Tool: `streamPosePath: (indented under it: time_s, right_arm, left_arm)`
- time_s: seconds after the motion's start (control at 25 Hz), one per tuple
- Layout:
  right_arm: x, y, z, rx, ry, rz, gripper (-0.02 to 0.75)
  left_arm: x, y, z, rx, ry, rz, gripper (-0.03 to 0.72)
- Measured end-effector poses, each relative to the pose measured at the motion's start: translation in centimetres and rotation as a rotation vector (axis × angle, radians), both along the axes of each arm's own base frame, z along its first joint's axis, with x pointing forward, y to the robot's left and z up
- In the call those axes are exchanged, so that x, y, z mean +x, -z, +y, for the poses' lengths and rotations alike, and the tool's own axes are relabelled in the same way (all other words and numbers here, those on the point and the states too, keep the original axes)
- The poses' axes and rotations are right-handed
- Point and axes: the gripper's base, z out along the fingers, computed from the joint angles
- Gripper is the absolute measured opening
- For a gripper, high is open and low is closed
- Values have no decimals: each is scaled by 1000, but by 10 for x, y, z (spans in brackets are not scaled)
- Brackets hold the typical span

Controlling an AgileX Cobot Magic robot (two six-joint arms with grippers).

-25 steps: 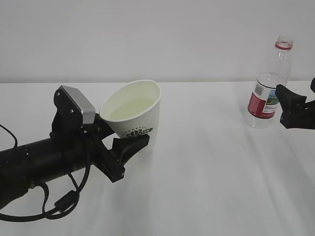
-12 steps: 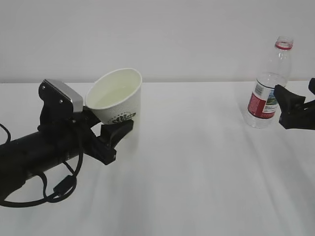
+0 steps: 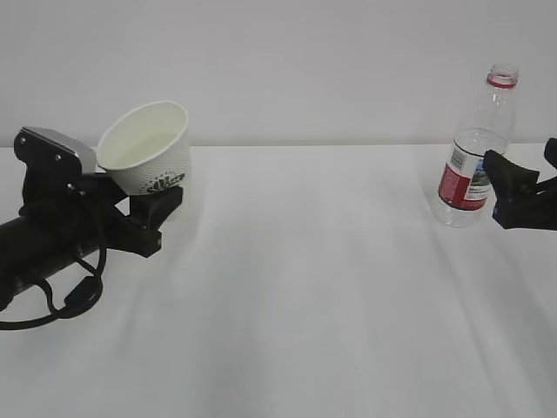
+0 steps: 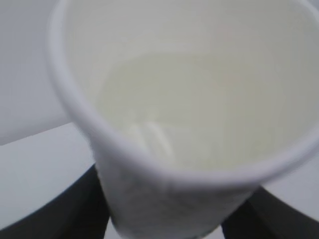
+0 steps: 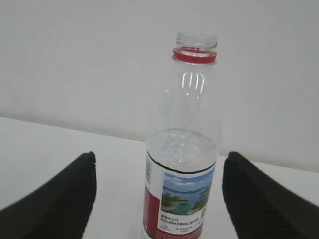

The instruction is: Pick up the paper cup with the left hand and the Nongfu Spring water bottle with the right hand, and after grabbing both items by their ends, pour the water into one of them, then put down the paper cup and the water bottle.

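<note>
while tilted, white paper cup [image 3: 150,150] with dark green logo

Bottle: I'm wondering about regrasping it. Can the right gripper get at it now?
Probably yes: the bottle stands upright and free, centred ahead of the open right gripper, nothing between them.

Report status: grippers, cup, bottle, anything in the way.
Left gripper shut on cup, tilted, liquid inside. Right gripper open, bottle upright on table ahead of its fingers, untouched. Nothing in the way.
</note>
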Motion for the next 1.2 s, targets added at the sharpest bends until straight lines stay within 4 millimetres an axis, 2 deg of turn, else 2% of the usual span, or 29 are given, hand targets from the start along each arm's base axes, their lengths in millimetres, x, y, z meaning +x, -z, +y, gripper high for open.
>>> streamPosePath:
  time_s: [1.0,1.2]
  right_arm:
    - [0,0,0,16,-4,2,592]
    - [0,0,0,18,-4,3,591]
  left_arm:
    - [23,-1,89,-62,-371,16,447]
    - [24,0,100,-77,-420,21,447]
